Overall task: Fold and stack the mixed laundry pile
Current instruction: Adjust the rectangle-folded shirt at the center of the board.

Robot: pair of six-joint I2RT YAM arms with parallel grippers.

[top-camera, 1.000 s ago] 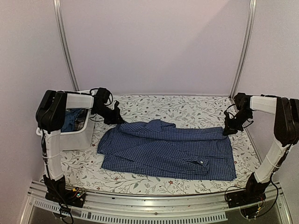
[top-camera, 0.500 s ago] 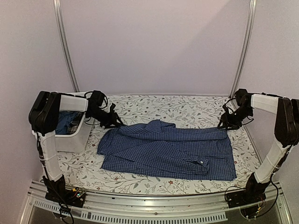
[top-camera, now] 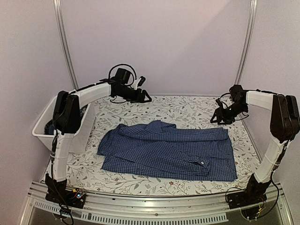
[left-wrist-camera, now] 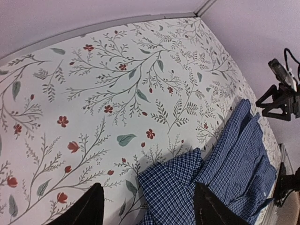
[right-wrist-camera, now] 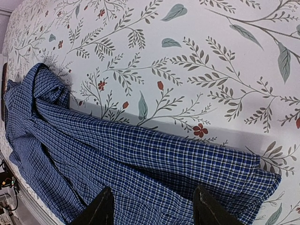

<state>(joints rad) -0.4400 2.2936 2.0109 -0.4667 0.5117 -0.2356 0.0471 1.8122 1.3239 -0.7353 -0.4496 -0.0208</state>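
Lying rumpled on the tablecloth (top-camera: pixel 187 108), the blue-checked shirt (top-camera: pixel 168 151) is untouched; left fingers (left-wrist-camera: pixel 89 207) and right fingers (right-wrist-camera: pixel 101 209) gape wide, empty.

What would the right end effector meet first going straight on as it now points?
Likely the shirt, whose edge lies just ahead of the right end effector; depth is unclear.

The right pincer (right-wrist-camera: pixel 152 208) over the checked shirt (right-wrist-camera: pixel 140 159)
Its fingers (right-wrist-camera: pixel 101 208) stood apart, empty; the shirt lay rumpled on the floral surface (right-wrist-camera: pixel 211 56).
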